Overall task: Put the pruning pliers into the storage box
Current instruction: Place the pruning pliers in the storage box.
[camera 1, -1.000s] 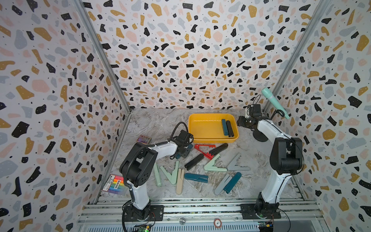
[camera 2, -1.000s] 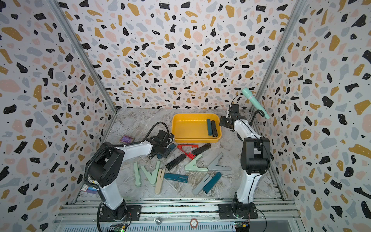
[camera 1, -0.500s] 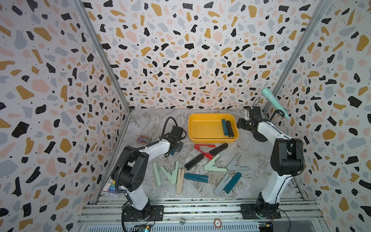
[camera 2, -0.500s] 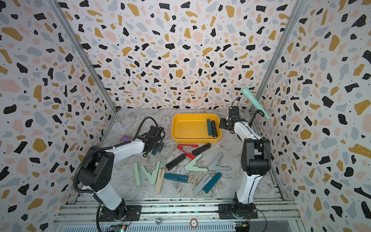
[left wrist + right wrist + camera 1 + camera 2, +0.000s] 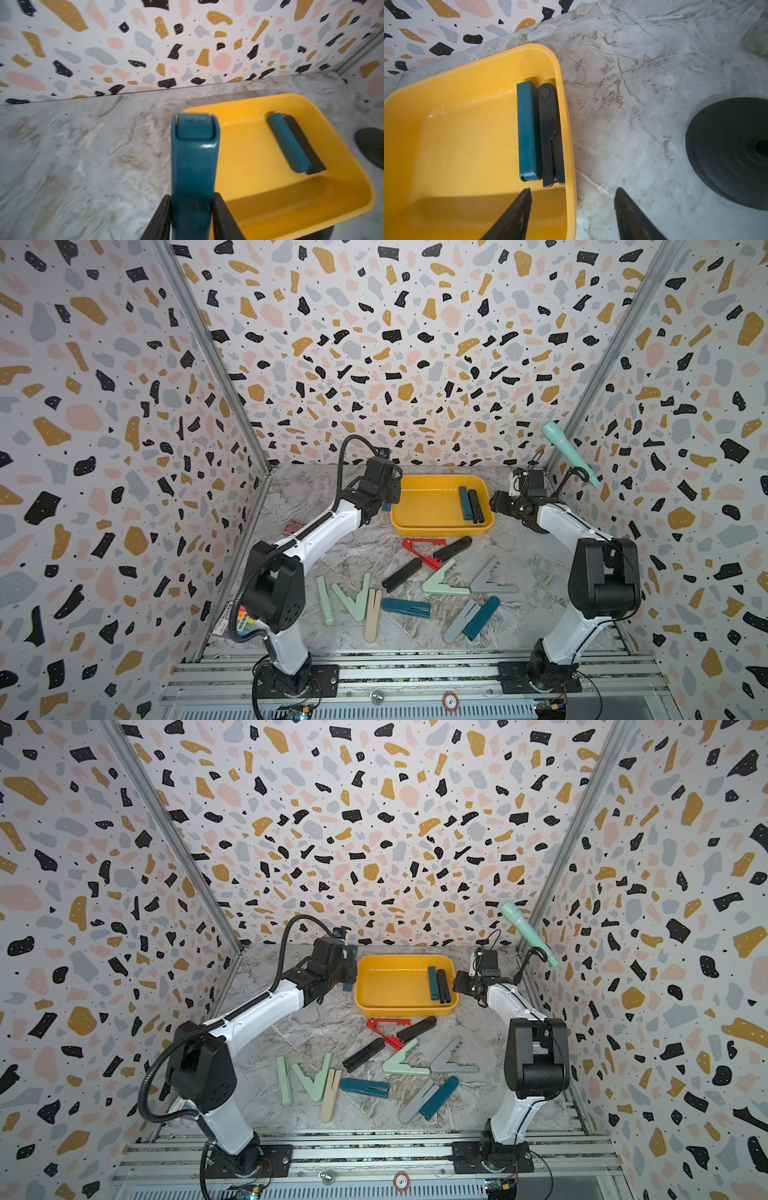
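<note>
Left wrist view: the left gripper (image 5: pixel 192 200) clamps a dark teal pruning pliers (image 5: pixel 194 158) lengthwise, poised at the storage box (image 5: pixel 311 203) rim, evidently for release inside. The right gripper (image 5: pixel 573 189) stands spread and empty beside two stowed pliers (image 5: pixel 528 133).

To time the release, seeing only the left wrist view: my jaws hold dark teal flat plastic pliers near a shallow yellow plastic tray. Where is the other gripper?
Observer: The right gripper hovers open at the yellow tray's opposite end, beside two stored pliers.
Operator: How many pliers lie outside?
Observer: Eleven on the marble tabletop, among them the red pliers.
Operator: Am I over the tray?
Observer: Barely: from above, the held teal pliers sit at its left rim.
</note>
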